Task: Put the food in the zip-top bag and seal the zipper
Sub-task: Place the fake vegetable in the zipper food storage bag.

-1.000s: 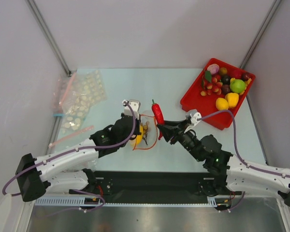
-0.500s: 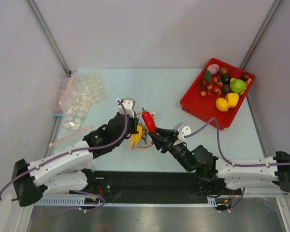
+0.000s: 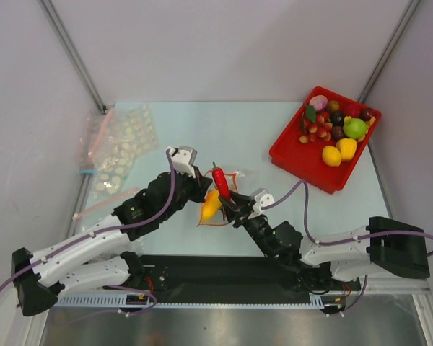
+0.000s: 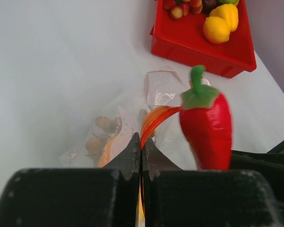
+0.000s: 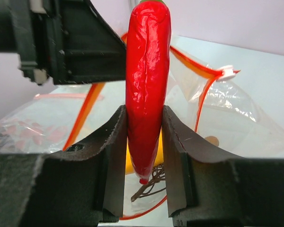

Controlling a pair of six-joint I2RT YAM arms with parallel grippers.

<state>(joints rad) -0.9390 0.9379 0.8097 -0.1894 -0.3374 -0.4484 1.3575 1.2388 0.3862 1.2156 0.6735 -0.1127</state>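
My right gripper [image 3: 227,200] is shut on a red chili [image 3: 219,179] and holds it upright, tip down, over the open mouth of the zip-top bag [image 3: 218,214]. In the right wrist view the chili [image 5: 146,94] sits between the pads [image 5: 114,156]; the bag [image 5: 227,113] and its red-orange zipper [image 5: 199,71] lie behind it. My left gripper [image 3: 202,189] is shut on the zipper [image 4: 156,120], holding one lip up. The chili [image 4: 206,125] hangs just right of that strip. A yellow-orange fruit [image 3: 211,205] and brown nut clusters [image 4: 106,124] lie inside the bag.
A red tray [image 3: 296,155] at the back right holds several more toy fruits, among them yellow ones [image 3: 339,151] and a green one [image 3: 355,127]. Clear dotted bags with pink and blue strips [image 3: 123,144] lie at the back left.
My right gripper has carried the chili left to the bag's mouth. My left gripper has shifted up and left, still holding the zipper strip.
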